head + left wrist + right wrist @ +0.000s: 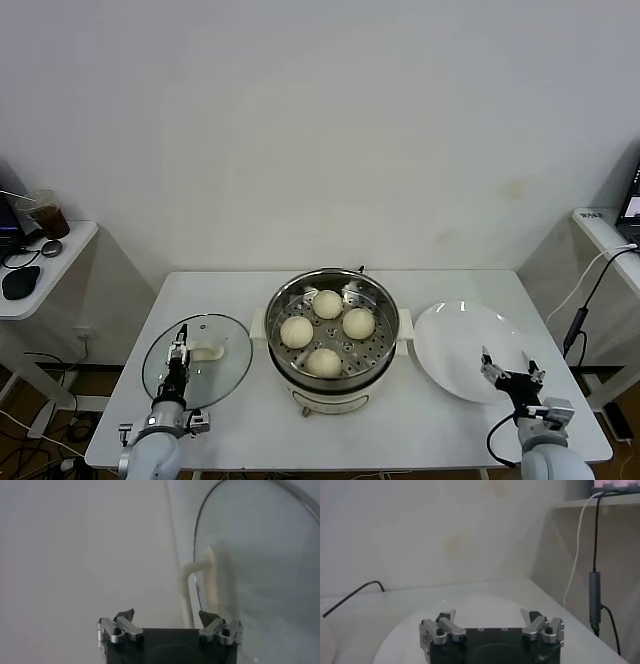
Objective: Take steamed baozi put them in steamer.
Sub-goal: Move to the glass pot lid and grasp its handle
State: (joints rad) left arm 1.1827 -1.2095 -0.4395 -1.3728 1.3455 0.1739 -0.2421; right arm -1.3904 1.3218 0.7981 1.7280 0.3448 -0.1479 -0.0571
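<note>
The steamer [380, 300], a shiny steel pot on a white base, stands at the table's centre. Several pale steamed baozi [327, 303] lie on its perforated tray, none on the plate. Near the table's front left corner my left gripper [179, 350] is open and empty, over the middle of the glass lid [215, 375]. The left wrist view shows that gripper [166, 615] with jaws wide apart over the lid [260, 555]. At the front right, my right gripper [508, 366] is open and empty above the near edge of the white plate [455, 340]; the right wrist view shows its open jaws [487, 613].
The lid's white handle [207, 351] points toward the steamer. A bare white plate [470, 602] lies right of the pot. A side shelf with a cup [47, 215] stands at far left. A hanging cable [580, 320] runs beside the table's right edge.
</note>
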